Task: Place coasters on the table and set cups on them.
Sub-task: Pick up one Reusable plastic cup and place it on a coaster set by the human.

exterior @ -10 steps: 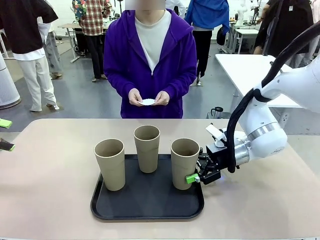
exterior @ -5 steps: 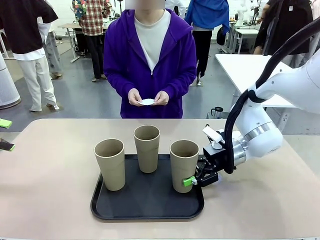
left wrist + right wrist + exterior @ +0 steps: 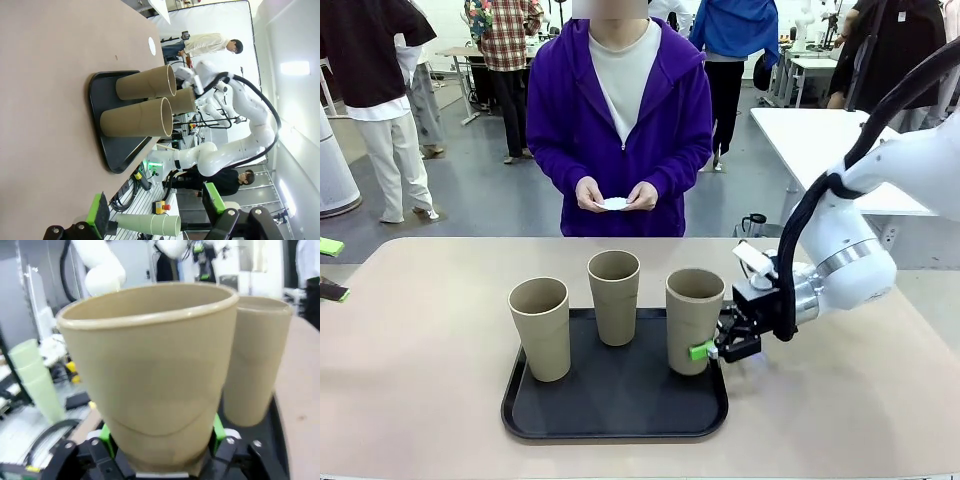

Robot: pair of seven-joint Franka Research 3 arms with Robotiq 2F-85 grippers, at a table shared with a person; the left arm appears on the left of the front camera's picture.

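Smooth beige table point(image 3: 420, 400); right tool point(image 3: 704, 349) clamps matte tapered cup point(image 3: 694, 305).

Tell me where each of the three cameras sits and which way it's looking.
Front view: fixed between the arms, facing across the table at the person; right arm shows, right tool shut on the gripped cup.
Left wrist view: rolled sideways, looking along the open left tool over the table at the tray; right arm beyond.
Right wrist view: looks along the right tool, close against the gripped cup, pads flanking it.
Shared: all three show the gripped cup.
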